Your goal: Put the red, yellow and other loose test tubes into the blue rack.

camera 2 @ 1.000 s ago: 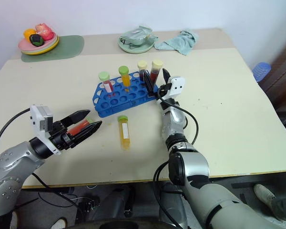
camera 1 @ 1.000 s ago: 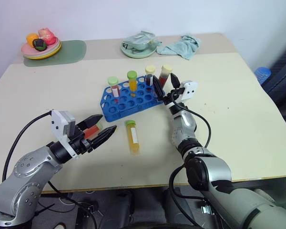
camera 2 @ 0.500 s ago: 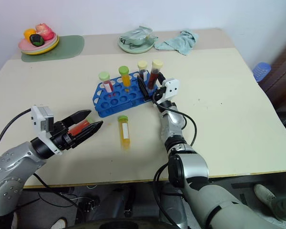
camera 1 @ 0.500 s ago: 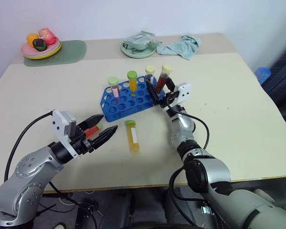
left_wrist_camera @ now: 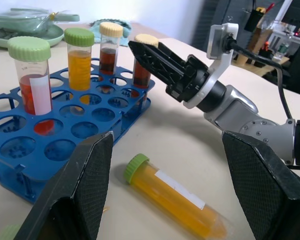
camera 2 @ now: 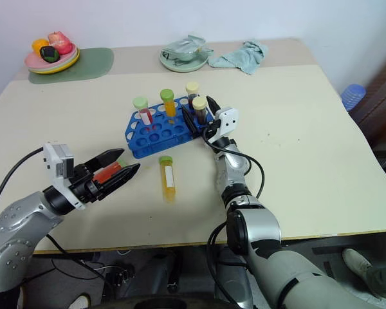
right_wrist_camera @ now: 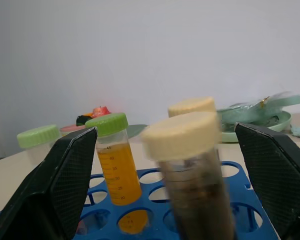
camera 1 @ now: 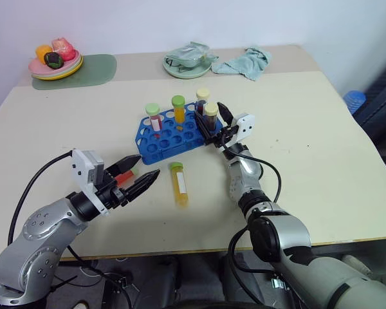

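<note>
The blue rack [camera 1: 170, 138] stands mid-table with several capped tubes upright in it. A dark brown tube with a cream cap [camera 1: 210, 114] sits low in a hole at the rack's right end, between the fingers of my open right gripper [camera 1: 212, 118]; in the right wrist view the fingers [right_wrist_camera: 65, 185] stand well apart from it. The yellow tube [camera 1: 179, 185] with a green cap lies on the table in front of the rack. My left gripper [camera 1: 146, 165] hovers left of it, open over a red tube [camera 1: 123, 175].
A plate of toy food [camera 1: 55, 61] on a green mat [camera 1: 93, 69] sits at the far left. At the far edge, a pale green dish [camera 1: 188, 64] lies beside a teal cloth [camera 1: 244, 62]. Bare table lies to the right of my right arm.
The dark cream-capped tube has dropped lower into the rack between the right gripper's fingers, and that gripper has shifted slightly left. The left arm has stayed still.
</note>
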Robot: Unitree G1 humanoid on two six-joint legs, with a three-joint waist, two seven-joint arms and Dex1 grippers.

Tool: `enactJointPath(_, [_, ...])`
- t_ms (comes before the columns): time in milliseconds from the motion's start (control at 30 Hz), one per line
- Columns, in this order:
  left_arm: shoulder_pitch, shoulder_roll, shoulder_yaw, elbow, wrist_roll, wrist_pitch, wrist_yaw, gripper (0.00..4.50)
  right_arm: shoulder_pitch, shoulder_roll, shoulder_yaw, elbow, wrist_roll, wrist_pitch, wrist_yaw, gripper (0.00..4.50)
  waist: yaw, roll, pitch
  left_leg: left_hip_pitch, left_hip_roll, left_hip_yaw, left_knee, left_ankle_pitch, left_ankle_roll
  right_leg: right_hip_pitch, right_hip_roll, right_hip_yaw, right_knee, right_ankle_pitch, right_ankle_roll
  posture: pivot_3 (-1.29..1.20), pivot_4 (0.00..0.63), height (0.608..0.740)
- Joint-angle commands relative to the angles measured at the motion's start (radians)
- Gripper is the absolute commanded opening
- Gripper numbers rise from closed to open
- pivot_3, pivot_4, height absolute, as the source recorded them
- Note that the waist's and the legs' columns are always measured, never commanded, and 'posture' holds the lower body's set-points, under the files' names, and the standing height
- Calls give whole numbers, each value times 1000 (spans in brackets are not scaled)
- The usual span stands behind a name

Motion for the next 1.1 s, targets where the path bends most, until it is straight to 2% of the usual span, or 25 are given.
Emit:
enactJointPath(33, [-14,-2,-2,-17,-4,-18,4,3537,-6,-4,-4,-31,1,-19,-26,4460,0,0,0,0,0,0,0,0,0,0,0,0,0,0,0,0,150,740])
enactJointPath(200, [-13,0,-9,-13,-3,-22,-11,3537,-10,-38,-13,-79,13,-21,-53,4460,0,0,0,0,0,0,0,0,0,0,0,0,0,0,0,0,150,740])
enactJointPath(300, [-10,13,-17,2,1,-27,-45,3537,23,-76,-4,-203,8,21,-104,4460,2,0,0,0,0,0,0,0,0,0,0,0,0,0,0,0,150,740])
enactJointPath(367, [-14,13,-23,19,9,-32,-60,3537,74,-94,23,-335,-10,69,-132,4460,4,0,0,0,0,0,0,0,0,0,0,0,0,0,0,0,150,740])
enactJointPath(567, [-72,11,-84,92,54,-38,-86,3537,326,-171,135,-940,-24,468,-206,4460,12,1,0,0,0,0,0,0,0,-1,0,1,1,0,0,0,150,740])
enactJointPath(667, [-113,2,-105,105,49,-12,-62,3537,463,-292,175,-1244,63,756,-161,4460,29,1,0,0,0,1,0,0,0,-2,0,2,1,0,0,0,150,740])
enactJointPath(767, [-140,-3,-116,96,27,16,-52,3537,552,-408,173,-1417,132,923,-111,4460,41,1,0,-1,0,1,0,0,1,-1,-1,2,0,0,0,0,150,740])
enactJointPath(833, [-171,-16,-122,78,28,70,30,3537,647,-560,126,-1541,211,1064,-31,4460,55,1,0,-1,0,1,1,-3,5,0,-1,2,-1,0,0,0,150,740])
enactJointPath(1000, [-314,-70,-135,49,-33,290,285,3537,775,-832,5,-1676,388,1279,124,4460,74,0,0,-1,-1,2,4,-5,8,3,-1,1,-4,1,0,0,150,740])
enactJointPath(1100, [-449,-80,-147,68,-105,537,436,3537,800,-933,-35,-1689,448,1343,205,4460,80,-1,1,-1,0,2,5,-5,8,3,-1,0,-4,1,0,0,150,740])
